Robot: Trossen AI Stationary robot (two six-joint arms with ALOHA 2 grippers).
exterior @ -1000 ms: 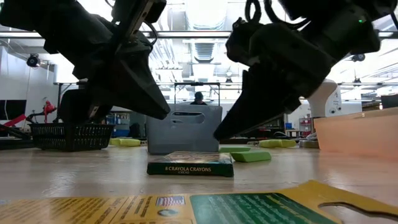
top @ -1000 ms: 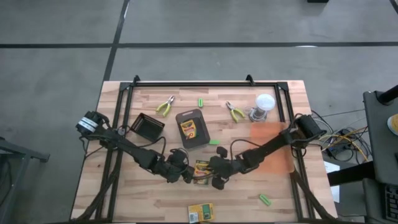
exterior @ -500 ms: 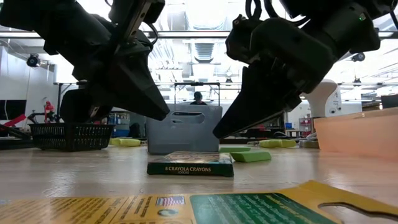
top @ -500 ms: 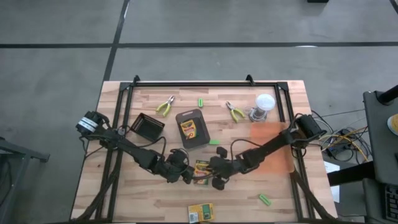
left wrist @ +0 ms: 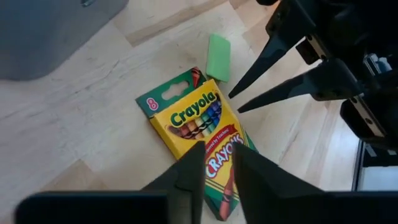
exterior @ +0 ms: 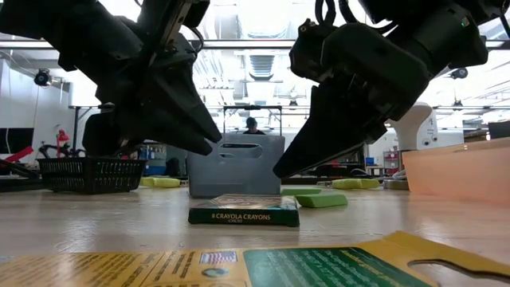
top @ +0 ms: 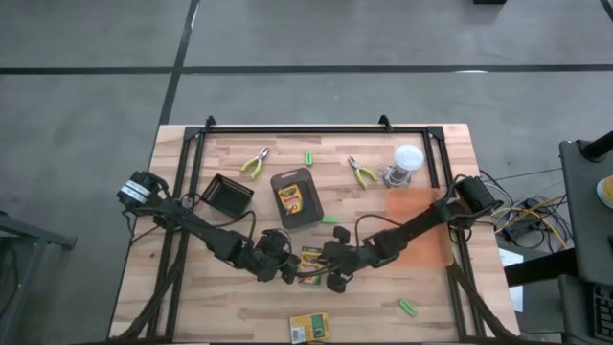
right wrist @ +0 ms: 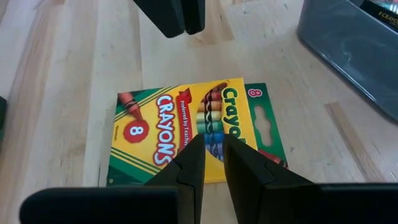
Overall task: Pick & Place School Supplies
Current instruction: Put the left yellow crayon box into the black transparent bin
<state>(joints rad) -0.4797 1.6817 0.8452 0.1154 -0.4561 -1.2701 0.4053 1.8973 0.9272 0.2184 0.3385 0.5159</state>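
A yellow-and-green crayon box [top: 311, 259] lies flat on the wood between my two grippers, and it also shows in both wrist views [left wrist: 199, 134] [right wrist: 186, 130]. My left gripper [top: 288, 266] [left wrist: 216, 149] is opening and hovers just left of and above the box. My right gripper [top: 327, 267] [right wrist: 213, 140] is slightly open and hovers just right of and above it. In the low view both tips [exterior: 217, 143] [exterior: 277, 171] stand clear above the box [exterior: 243, 211]. A second crayon box [top: 290, 198] lies in the grey tray, and a third [top: 308, 328] sits near the near edge.
The dark grey tray [top: 305, 218] stands just beyond the box, with a black basket [top: 227, 195] to its left. Two pliers [top: 254, 163] [top: 362, 172], green sticks [top: 310, 157] [top: 329, 218] [top: 409, 307], a white-lidded jar [top: 406, 163] and an orange sheet [top: 419, 230] lie around.
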